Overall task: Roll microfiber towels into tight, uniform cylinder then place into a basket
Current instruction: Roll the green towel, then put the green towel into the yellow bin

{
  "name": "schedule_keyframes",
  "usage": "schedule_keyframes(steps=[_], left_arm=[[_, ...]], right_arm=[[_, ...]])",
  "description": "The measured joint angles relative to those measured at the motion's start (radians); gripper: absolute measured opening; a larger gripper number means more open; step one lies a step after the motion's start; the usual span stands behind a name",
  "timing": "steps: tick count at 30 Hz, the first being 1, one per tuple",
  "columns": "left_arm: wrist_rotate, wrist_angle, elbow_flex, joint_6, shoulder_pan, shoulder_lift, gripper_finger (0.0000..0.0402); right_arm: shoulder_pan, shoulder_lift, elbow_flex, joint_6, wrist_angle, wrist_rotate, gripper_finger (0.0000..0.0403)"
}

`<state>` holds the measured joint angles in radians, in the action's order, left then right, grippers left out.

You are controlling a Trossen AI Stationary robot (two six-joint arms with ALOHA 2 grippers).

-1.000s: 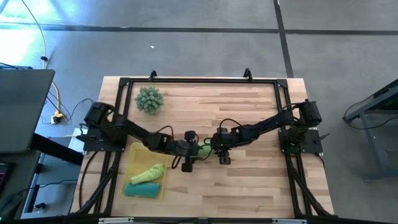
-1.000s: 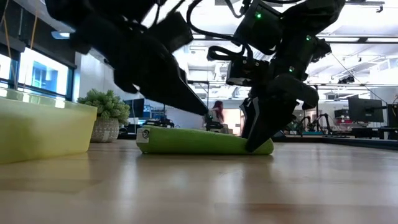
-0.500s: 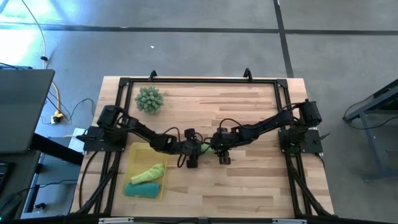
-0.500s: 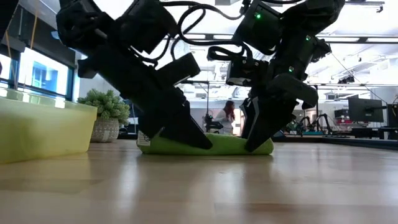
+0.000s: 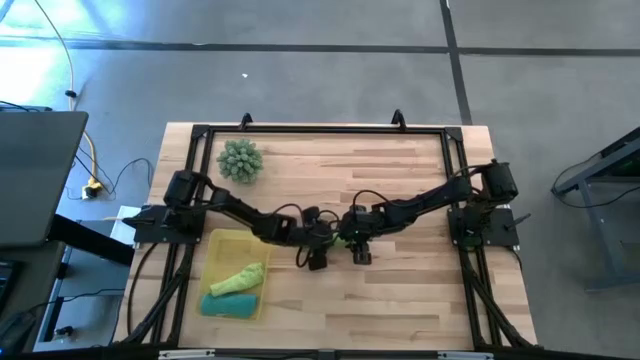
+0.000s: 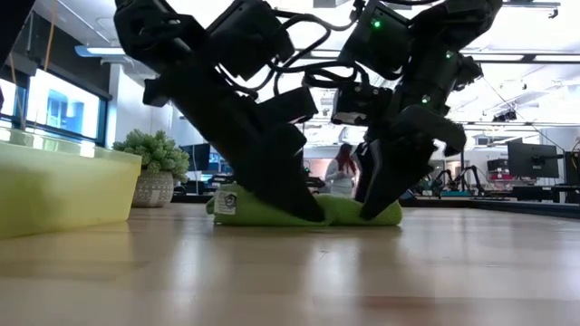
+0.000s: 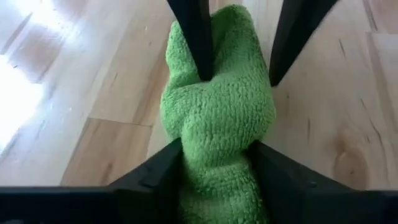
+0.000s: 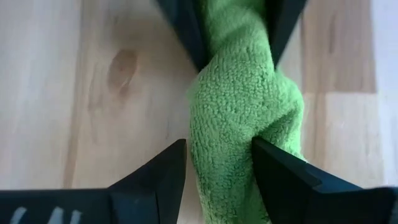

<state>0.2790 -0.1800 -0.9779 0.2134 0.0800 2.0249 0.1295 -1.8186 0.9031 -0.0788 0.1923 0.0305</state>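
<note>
Left gripper [image 7: 214, 158] and right gripper [image 8: 217, 155] clamped on fuzzy rolled lime towel [image 6: 340, 210]

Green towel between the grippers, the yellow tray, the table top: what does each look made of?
Green towel: looks like microfiber cloth, fuzzy looped pile, matte, bunching softly where the left gripper and right gripper squeeze it.
Yellow tray: probably plastic, smooth wall, light seems to pass through it.
Table top: wood, likely butcher block, pale joined strips with grain and a knot, slight sheen.

Bare table [image 5: 410, 290] right of basket [image 5: 214, 248]; spiky ball [image 5: 240, 160] far back-left
</note>
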Motion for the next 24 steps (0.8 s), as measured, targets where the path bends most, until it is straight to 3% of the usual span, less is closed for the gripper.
schedule_keyframes(steps=[8, 17, 24], left_arm=[[-0.07, -0.001, 0.002, -0.042, 0.008, -0.002, 0.0024], [-0.1, -0.009, 0.008, -0.057, -0.004, -0.025, 0.0023], [-0.116, 0.136, 0.013, -0.102, 0.0, -0.203, 0.0023]], right_arm=[[0.002, 0.112, -0.006, -0.003, 0.13, 0.026, 0.0174], [0.002, 0.286, -0.008, 0.007, 0.353, 0.012, 0.0174], [0.002, 0.403, -0.033, 0.094, 0.504, 0.006, 0.0174]])
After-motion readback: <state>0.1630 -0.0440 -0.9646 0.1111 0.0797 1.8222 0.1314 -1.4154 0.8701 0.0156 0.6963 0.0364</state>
